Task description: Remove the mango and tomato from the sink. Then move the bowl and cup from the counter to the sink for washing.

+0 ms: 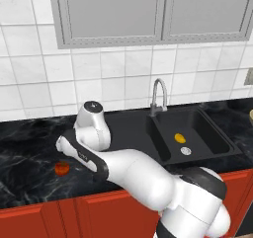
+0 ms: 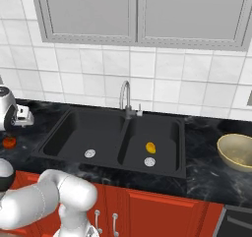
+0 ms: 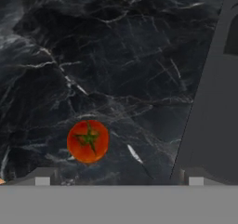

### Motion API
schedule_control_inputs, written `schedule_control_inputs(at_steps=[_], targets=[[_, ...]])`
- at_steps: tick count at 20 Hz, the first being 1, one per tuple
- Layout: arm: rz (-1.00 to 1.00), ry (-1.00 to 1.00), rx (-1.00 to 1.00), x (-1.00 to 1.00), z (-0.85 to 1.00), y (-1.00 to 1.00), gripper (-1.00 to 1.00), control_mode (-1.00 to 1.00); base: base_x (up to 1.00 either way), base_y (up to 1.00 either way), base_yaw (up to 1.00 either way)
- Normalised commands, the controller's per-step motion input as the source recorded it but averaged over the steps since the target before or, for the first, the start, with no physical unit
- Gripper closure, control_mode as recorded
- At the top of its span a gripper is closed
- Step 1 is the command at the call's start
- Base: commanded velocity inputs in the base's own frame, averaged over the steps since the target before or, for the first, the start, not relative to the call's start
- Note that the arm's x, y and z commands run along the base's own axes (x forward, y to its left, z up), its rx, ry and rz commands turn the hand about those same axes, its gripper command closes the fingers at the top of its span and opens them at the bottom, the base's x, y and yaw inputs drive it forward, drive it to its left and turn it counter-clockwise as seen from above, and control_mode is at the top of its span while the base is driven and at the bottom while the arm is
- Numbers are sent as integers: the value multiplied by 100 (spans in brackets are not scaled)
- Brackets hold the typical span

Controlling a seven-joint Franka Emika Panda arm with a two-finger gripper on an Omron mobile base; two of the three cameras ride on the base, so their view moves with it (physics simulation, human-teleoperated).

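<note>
- Gripper (image 3: 119, 181) spread wide, holding nothing, above the counter (image 1: 29, 143) left of the sink (image 2: 74, 128).
- Tomato (image 3: 88, 141) sits on the counter, apart from the fingertips.
- Mango (image 2: 150, 147) in the right basin, beside the drain.
- Bowl (image 2: 237, 151) on the counter, far right.

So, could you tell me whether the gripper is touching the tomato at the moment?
Apart. In the hand view the tomato sits alone on the dark marble counter, with bare counter between it and the open gripper fingertips.
</note>
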Motion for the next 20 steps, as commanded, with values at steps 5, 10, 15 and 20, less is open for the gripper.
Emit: schedule_control_inputs(at_steps=[5, 10, 15, 20], targets=[[-16, -2, 0, -16, 19, -37, -100, -100, 0, 0, 0], [-21, -2, 0, -15, 20, -37, -100, -100, 0, 0, 0], [-22, -1, 0, -12, 14, -41, -100, -100, 0, 0, 0], [-17, 0, 0, -12, 11, -46, -100, -100, 0, 0, 0]])
